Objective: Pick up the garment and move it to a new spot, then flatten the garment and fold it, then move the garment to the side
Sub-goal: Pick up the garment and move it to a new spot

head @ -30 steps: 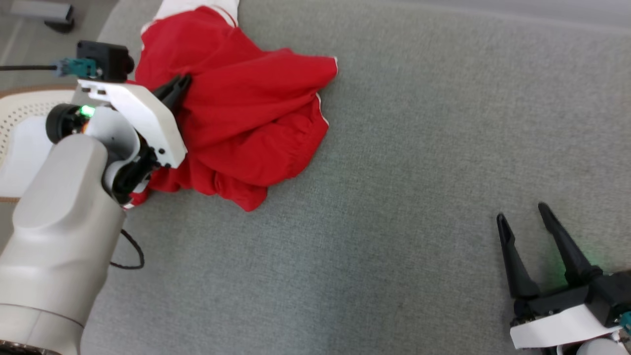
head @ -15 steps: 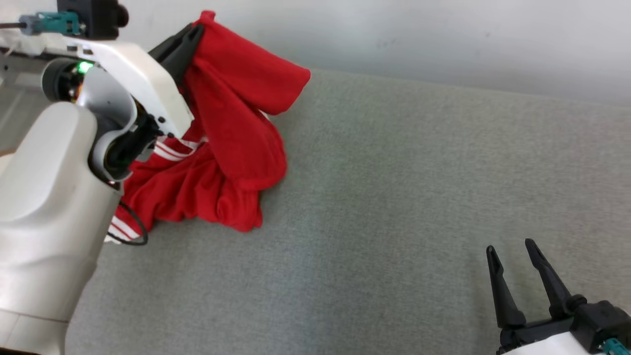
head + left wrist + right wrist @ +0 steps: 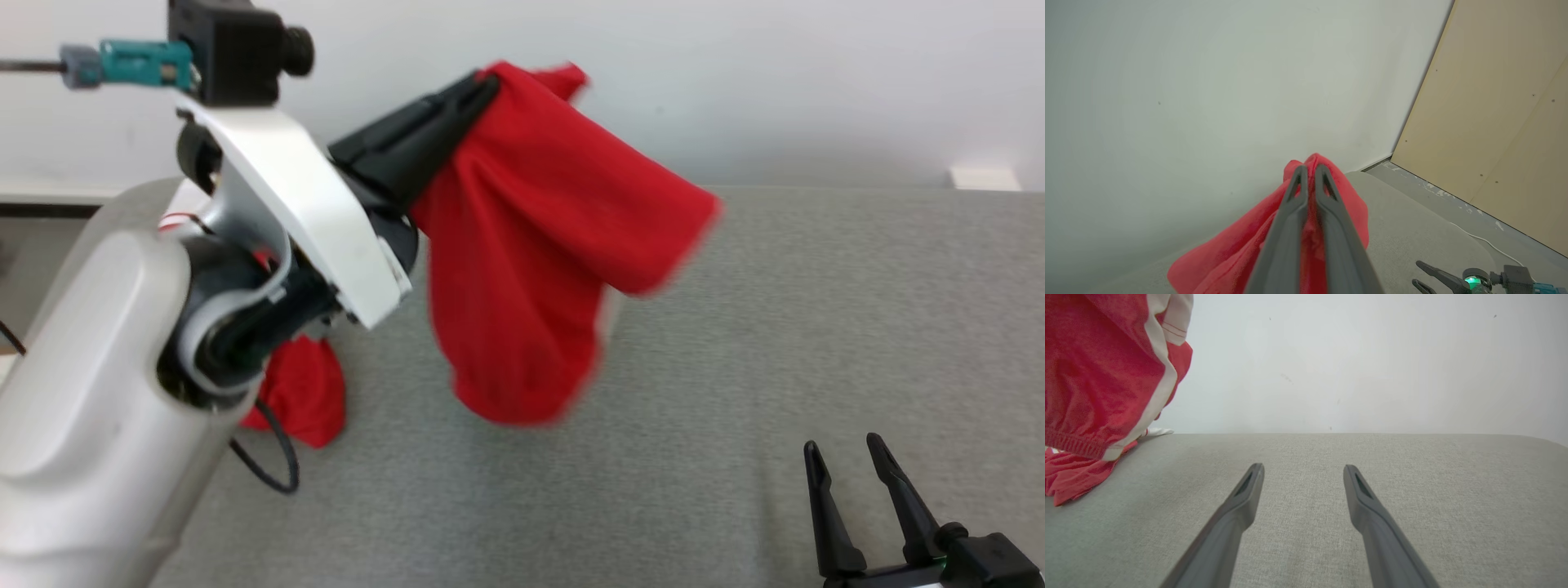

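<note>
Over the grey cushion (image 3: 775,343) we hold the red garment (image 3: 531,269) bunched in the air, its lower end touching the cushion. Our left gripper (image 3: 473,90) pinches one thin fold, which a swing might pull free. Our right gripper (image 3: 842,445) waits wide apart, empty.

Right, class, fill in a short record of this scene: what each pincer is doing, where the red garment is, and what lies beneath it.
left pincer: shut on the garment, raised above the surface
right pincer: open, empty, low over the surface, apart from the garment
garment: red with white stripes, hanging bunched from the left pincer; its lower end seems to rest on the surface
surface: grey fabric, with a pale wall behind
task stage: garment picked up, not yet flattened or folded
</note>
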Robot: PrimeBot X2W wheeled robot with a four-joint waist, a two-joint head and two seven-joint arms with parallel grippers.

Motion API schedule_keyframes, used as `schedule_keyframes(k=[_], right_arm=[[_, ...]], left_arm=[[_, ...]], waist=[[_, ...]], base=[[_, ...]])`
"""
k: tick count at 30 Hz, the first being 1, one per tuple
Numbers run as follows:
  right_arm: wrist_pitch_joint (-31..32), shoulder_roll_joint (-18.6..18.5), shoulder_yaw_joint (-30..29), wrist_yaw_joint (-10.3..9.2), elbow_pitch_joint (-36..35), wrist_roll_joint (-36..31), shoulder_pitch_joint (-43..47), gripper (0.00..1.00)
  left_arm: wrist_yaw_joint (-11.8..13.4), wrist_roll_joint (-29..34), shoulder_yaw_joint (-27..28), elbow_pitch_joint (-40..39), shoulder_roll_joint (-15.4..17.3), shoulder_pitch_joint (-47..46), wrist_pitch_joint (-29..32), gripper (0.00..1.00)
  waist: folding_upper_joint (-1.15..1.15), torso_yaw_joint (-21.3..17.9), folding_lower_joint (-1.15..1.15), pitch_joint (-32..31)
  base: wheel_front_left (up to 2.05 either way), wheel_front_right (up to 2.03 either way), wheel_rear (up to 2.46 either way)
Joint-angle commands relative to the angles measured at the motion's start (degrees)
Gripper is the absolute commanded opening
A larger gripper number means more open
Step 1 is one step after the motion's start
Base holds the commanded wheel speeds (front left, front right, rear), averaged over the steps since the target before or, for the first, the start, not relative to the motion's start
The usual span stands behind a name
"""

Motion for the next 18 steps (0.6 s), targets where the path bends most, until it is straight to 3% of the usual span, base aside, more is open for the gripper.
schedule_keyframes(k=[1,5,9,13,18], right_arm=[[0.1,0.0,0.0,-0.16,-0.3,0.5,0.6,1.00],[0.0,0.2,0.0,-0.16,-0.3,0.4,0.5,1.00],[0.0,0.5,0.4,-0.16,-0.1,0.8,-0.4,1.00],[0.0,0.8,1.4,-0.16,0.1,0.9,-1.0,1.00],[0.0,1.0,1.8,-0.16,0.2,1.0,-1.6,1.00]], left_arm=[[0.6,-0.5,0.1,-1.6,0.3,1.7,0.5,0.00],[1.7,-3.7,-2.2,-6.8,-0.6,5.9,3.2,0.00],[1.6,-7.2,-4.9,-6.1,-1.8,11.4,4.7,0.00],[2.3,-6.9,-7.4,1.0,-3.3,15.2,4.1,0.00],[2.1,1.4,-10.3,16.0,-5.6,13.3,-3.2,0.00]], waist=[[0.00,-2.5,0.00,-0.6],[0.00,-5.8,0.00,-0.4],[0.00,-9.2,0.00,-0.1],[0.00,-12.1,0.00,0.6],[0.00,-14.7,0.00,1.6]], base=[[0.00,0.00,0.00],[0.00,0.00,0.00],[0.00,0.00,0.00],[0.00,0.00,0.00],[0.00,0.00,0.00]])
